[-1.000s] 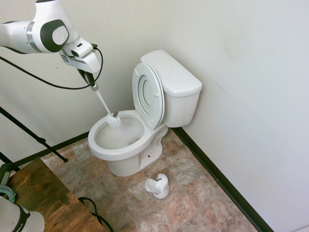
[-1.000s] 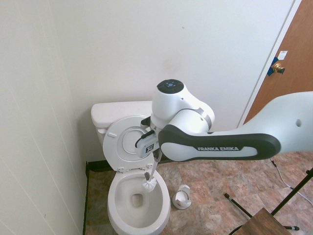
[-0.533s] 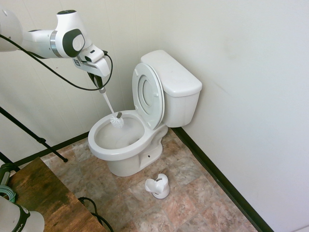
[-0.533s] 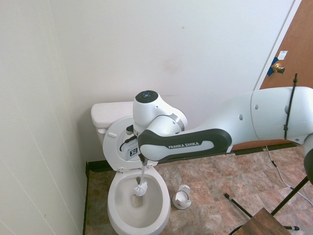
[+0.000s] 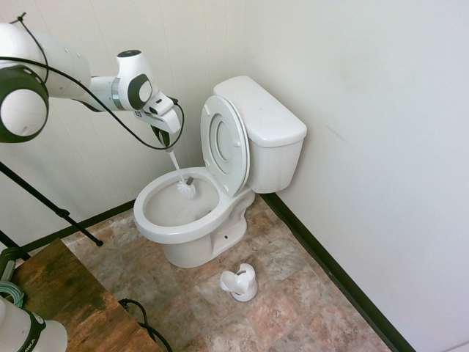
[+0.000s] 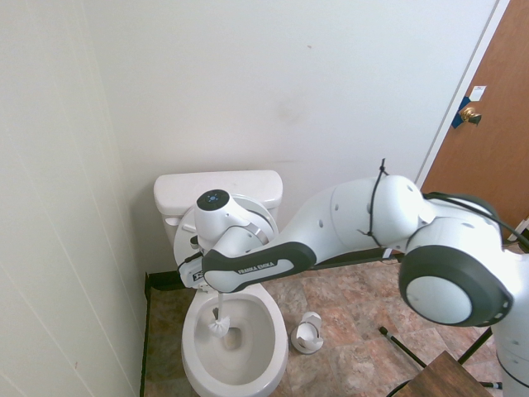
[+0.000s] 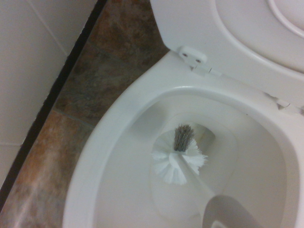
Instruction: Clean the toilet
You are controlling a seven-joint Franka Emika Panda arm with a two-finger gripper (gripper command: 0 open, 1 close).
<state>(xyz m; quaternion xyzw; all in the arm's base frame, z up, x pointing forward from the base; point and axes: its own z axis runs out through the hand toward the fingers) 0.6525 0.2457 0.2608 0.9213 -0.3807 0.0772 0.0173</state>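
Gripper (image 5: pixel 170 144) clamped the brush (image 5: pixel 186 188) handle, head inside the bowl of the toilet (image 5: pixel 220 183) in the corner; pressing sideways risked twisting the slim handle loose.

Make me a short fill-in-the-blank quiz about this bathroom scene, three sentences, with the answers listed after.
1. The gripper is shut on the handle of a white ____.
2. The brush head is inside the bowl of the ____.
3. The small white brush holder stands on the ____, beside the toilet.

Missing words: brush; toilet; floor
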